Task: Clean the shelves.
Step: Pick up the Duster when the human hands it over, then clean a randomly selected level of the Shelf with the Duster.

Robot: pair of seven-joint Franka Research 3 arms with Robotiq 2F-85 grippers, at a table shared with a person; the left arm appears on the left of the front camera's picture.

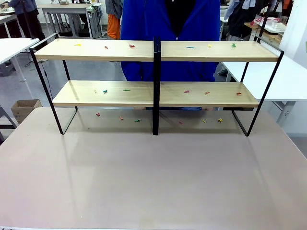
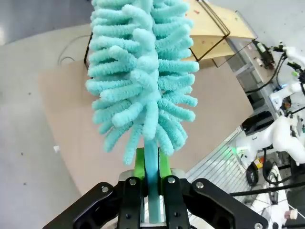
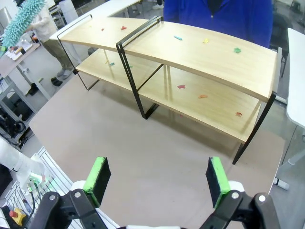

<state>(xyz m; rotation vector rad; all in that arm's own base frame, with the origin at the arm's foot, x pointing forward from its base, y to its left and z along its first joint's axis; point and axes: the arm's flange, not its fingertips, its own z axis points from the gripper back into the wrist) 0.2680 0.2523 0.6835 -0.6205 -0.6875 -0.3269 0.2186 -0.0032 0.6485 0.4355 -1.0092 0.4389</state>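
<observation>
The left claw is clenched tight on the flat handle of a fluffy turquoise duster, its green pads pressed against either side of the stem. The duster head stands straight up toward twelve o'clock in the left wrist view. Beyond it, at about one o'clock, a corner of the shelves sits on the mauve table.

The right claw is released, its two green-tipped fingers spread wide and gripping nothing, hanging above bare tabletop. From there the shelves stretch from ten o'clock to three o'clock, and the duster shows at far ten o'clock.

Seen from the front, the shelves stand along the far side of the table, at twelve o'clock: two pale boards, one above the other, in a thin black frame with a black post in the middle. Small coloured scraps are scattered on both boards, and more lie on the tabletop under the lower one. Right behind the shelves stands a person in a bright blue coat. A cardboard box sits on the floor at nine o'clock.
</observation>
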